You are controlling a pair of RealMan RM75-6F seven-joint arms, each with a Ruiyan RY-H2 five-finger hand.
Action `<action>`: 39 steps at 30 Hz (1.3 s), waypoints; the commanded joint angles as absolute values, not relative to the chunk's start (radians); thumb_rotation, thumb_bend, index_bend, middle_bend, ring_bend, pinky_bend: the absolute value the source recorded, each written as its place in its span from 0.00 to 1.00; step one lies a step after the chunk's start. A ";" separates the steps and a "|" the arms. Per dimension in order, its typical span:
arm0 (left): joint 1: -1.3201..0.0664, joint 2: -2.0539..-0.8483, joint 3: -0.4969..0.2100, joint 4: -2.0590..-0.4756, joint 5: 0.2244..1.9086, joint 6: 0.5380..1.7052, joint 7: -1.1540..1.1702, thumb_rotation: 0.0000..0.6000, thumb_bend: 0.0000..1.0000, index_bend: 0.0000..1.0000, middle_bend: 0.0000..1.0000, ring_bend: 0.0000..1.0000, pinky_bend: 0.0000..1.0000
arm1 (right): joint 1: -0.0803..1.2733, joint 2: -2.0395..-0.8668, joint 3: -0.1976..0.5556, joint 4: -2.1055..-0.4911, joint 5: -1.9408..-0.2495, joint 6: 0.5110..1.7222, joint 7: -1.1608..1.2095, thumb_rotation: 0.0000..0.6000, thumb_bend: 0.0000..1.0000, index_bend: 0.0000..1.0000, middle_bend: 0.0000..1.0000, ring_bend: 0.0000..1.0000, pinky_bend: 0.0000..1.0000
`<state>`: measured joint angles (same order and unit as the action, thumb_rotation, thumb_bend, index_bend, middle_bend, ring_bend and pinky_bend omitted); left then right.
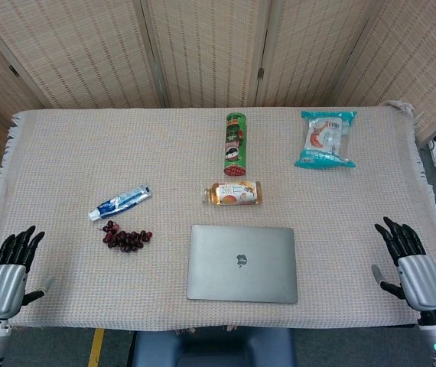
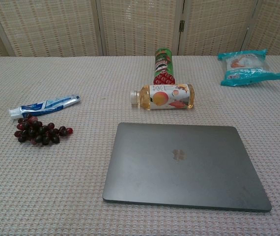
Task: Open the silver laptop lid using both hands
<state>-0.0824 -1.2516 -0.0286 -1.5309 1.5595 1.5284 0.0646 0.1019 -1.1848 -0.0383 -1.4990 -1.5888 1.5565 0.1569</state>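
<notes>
Closest to the robot's chest lies the silver laptop [image 2: 184,164], lid flat down, logo up, its front edge near the desk's [image 1: 65,145] near side. Both hands sit well apart from it at the two near corners: the left hand [image 1: 8,271] and the right hand [image 1: 413,267] are each released, fingers spread and pointing forward, holding nothing. The chest view shows neither of them.

From where I stand, the trouble looks like this. The lid sits flush with the base, so there is hardly a seam for thick fingertips to catch; a hand pressing down while trying to lift would only pin it shut. If one hand lifts without the other steadying the base, the whole machine will likely tip or skate across the woven cloth.

Just behind the laptop lies a juice bottle [image 2: 163,96] on its side, with a green chip can [image 2: 163,65] beyond it. A lid swung fully back, or a laptop shoved away, could nudge the bottle and send it rolling. The grapes [image 2: 39,132] and toothpaste tube [image 2: 44,105] to the left seem far enough off, as does the teal snack bag [image 2: 248,66].
</notes>
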 commanded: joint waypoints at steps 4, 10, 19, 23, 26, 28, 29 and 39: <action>-0.086 -1.260 -0.031 -1.523 1.560 1.530 0.063 1.00 0.33 0.05 0.00 0.00 0.00 | 0.101 -1.184 -0.032 -1.499 -1.589 1.545 0.157 1.00 0.45 0.00 0.00 0.01 0.00; -0.080 -1.252 -0.025 -1.525 1.565 1.537 0.054 1.00 0.33 0.05 0.00 0.00 0.00 | 0.098 -1.181 -0.033 -1.498 -1.612 1.547 0.167 1.00 0.45 0.00 0.00 0.01 0.00; -0.077 -1.244 -0.017 -1.522 1.588 1.551 0.037 1.00 0.33 0.06 0.00 0.00 0.00 | 0.118 -1.176 -0.047 -1.503 -1.666 1.520 0.163 1.00 0.45 0.00 0.00 0.01 0.00; -0.081 -1.238 -0.009 -1.519 1.612 1.558 0.037 1.00 0.33 0.06 0.00 0.00 0.00 | 0.178 -1.189 -0.060 -1.524 -1.737 1.450 0.140 1.00 0.45 0.00 0.00 0.01 0.00; -0.084 -1.231 -0.003 -1.528 1.633 1.561 0.040 1.00 0.33 0.06 0.00 0.00 0.00 | 0.241 -1.207 -0.063 -1.550 -1.787 1.376 0.118 1.00 0.45 0.00 0.00 0.01 0.00; -0.086 -1.227 0.001 -1.534 1.644 1.563 0.046 1.00 0.33 0.06 0.00 0.00 0.00 | 0.283 -1.217 -0.066 -1.568 -1.811 1.316 0.094 1.00 0.45 0.00 0.00 0.00 0.00; -0.086 -1.224 0.002 -1.537 1.648 1.564 0.049 1.00 0.33 0.06 0.00 0.00 0.00 | 0.307 -1.225 -0.067 -1.578 -1.820 1.280 0.075 1.00 0.45 0.00 0.00 0.00 0.00; -0.089 -1.207 0.020 -1.568 1.669 1.554 0.063 1.00 0.33 0.06 0.00 0.00 0.00 | 0.455 -1.345 -0.051 -1.632 -1.824 1.053 -0.034 1.00 0.45 0.00 0.00 0.01 0.00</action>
<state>-0.0879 -1.2077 0.0197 -1.5659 1.6675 1.5546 0.0622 0.4260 -1.3156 -0.0553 -1.6251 -1.8229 1.0860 -0.0142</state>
